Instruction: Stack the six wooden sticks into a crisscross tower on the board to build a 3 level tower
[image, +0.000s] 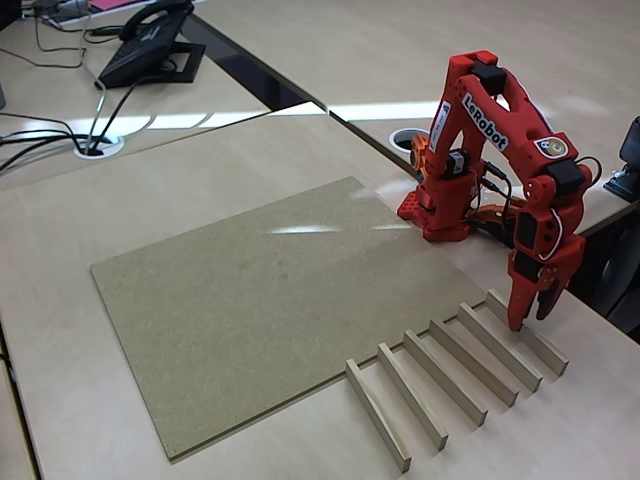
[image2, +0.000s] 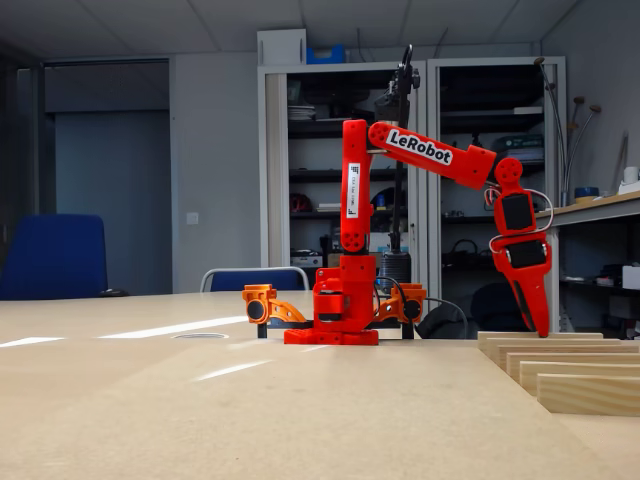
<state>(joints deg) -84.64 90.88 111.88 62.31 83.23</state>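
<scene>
- In a fixed view from above, the board (image: 255, 310) lies flat on the pale worktop (image: 60, 230), bare, taking up the middle and left of the scene.
- Just off the board's right near edge, the six wooden sticks (image: 455, 375) lie side by side on the worktop in a row, parallel to one another with gaps between them, none crossing or stacked.
- The red arm (image: 490, 120) stands at the board's far right corner and bends over toward the right end of the row.
- The gripper (image: 530, 318) points down, its tips over the stick farthest right; the jaws stand slightly apart with nothing between them. Whether a tip touches wood, I cannot tell.
- Far left on another desk sits a black telephone (image: 150, 45) with cables.
- In a fixed view from low at worktop level, the arm's base (image2: 335, 310) sits mid-scene and the gripper (image2: 535, 315) hangs down at the right.
- The sticks (image2: 565, 365) appear side-on at the right, stepped one behind another, the tips just above the farthest one.
- Shelving (image2: 320, 150) and a blue chair (image2: 55, 255) stand behind.
</scene>
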